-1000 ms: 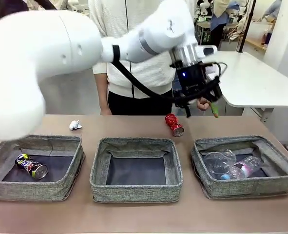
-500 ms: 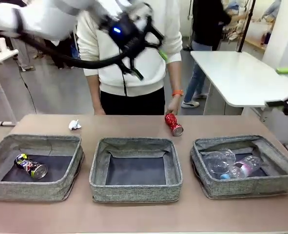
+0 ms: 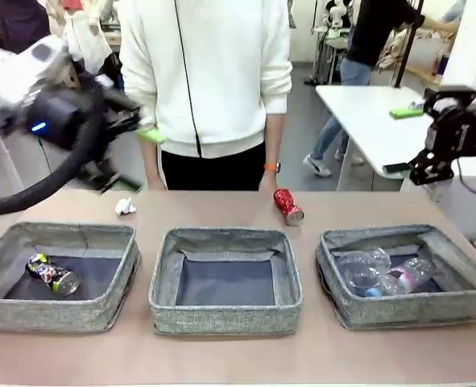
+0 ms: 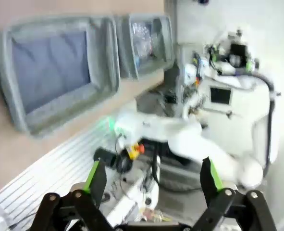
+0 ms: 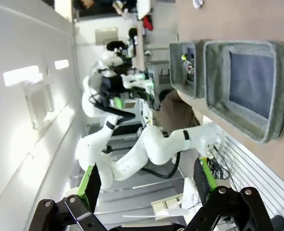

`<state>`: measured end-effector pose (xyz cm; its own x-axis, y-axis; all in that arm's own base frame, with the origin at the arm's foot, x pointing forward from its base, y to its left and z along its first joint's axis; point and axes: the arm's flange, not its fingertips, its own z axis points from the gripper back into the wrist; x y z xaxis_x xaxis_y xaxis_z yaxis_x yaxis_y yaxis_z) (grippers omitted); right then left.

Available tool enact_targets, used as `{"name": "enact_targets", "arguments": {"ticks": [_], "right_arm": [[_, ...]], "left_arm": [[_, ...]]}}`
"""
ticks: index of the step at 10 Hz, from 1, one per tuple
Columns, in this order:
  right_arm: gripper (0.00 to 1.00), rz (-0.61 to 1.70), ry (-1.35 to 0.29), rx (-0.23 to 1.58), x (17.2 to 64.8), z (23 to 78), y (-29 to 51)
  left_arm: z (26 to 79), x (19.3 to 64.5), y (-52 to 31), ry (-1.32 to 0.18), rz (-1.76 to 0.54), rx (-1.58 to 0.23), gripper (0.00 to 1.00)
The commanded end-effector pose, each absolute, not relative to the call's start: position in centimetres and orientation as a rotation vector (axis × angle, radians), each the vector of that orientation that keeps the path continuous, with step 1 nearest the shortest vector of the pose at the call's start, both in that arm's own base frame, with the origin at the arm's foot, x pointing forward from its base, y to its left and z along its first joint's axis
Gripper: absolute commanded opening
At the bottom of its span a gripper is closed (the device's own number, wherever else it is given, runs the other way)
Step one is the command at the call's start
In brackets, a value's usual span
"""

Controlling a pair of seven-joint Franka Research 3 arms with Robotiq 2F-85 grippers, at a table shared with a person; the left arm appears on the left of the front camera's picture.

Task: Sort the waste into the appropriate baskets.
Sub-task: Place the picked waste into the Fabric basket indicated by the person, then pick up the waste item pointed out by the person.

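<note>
Raised off the tabletop (image 3: 221, 355): left gripper (image 4: 152, 177) and right gripper (image 5: 146, 179), jaws wide, empty. Along far edge, outside baskets (image 3: 221, 235): crushed red can (image 3: 287, 205), crumpled paper ball (image 3: 124, 207).

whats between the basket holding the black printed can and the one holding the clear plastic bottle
A third square grey woven-fabric basket sits between those two, with nothing lying on its dark bottom. The front view shows this.

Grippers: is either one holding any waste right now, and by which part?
Nothing is held. The left gripper and right gripper both stand open and empty.
</note>
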<state>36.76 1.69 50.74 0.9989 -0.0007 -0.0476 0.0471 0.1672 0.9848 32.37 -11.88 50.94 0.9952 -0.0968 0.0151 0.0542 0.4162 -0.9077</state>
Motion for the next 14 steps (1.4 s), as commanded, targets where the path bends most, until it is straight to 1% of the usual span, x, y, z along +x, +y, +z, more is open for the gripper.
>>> {"name": "enact_targets", "arguments": {"ticks": [1,2,4,6,7,8,14], "right_arm": [[1.00,-0.026,0.074,1.396,38.3,51.3,2.6],[1.00,-0.045,0.080,1.362,38.4,51.0,2.2],[1.00,-0.065,0.091,1.354,38.2,50.0,-0.7],[1.00,-0.114,0.072,1.384,37.5,48.6,-3.9],[1.00,-0.136,0.073,1.392,37.3,48.1,-4.5],[1.00,-0.104,0.078,1.367,37.7,48.8,-2.5],[1.00,-0.104,0.078,1.367,37.7,48.8,-2.5]], "left_arm": [[46.9,35.2,-4.9,0.185,-0.256,-1.256,1.00],[45.3,35.9,-1.7,0.194,-0.306,-1.312,1.00],[42.6,34.9,4.0,0.061,-0.323,-1.452,1.00],[41.0,33.5,5.8,-0.050,-0.281,-1.525,1.00],[40.5,33.3,6.2,-0.158,-0.191,-1.579,1.00],[41.0,34.0,6.4,0.006,-0.273,-1.482,1.00],[41.0,34.0,6.4,0.006,-0.273,-1.482,1.00]]}}
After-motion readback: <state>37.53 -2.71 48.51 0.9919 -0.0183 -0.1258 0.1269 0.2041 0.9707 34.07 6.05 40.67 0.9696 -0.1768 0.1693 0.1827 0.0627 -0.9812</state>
